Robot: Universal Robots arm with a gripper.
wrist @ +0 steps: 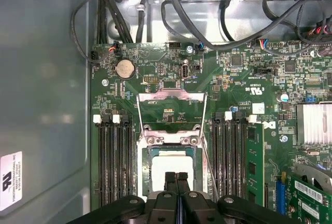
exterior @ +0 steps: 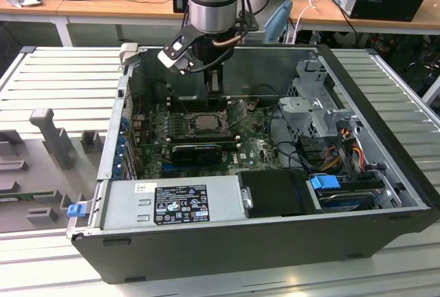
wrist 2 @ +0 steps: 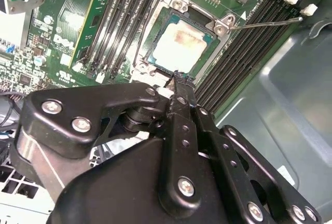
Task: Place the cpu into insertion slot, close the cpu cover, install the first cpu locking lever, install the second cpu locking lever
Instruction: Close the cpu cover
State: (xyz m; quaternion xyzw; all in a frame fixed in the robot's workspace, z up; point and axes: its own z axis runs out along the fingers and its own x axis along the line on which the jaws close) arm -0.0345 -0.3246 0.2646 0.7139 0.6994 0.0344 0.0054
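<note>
The cpu is seated in the insertion slot, just ahead of and beneath the tips of the gripper, whose fingers are pressed together with nothing between them. Beyond the cpu, farther from the fingers, the cpu cover is hinged open at the slot's far edge. Memory slots are ranged on both sides of the fingers, with the insertion slot between them. A locking lever is laid alongside the slot, between it and one bank. In the exterior view, the arm is positioned over the circuit board inside the computer case.
</note>
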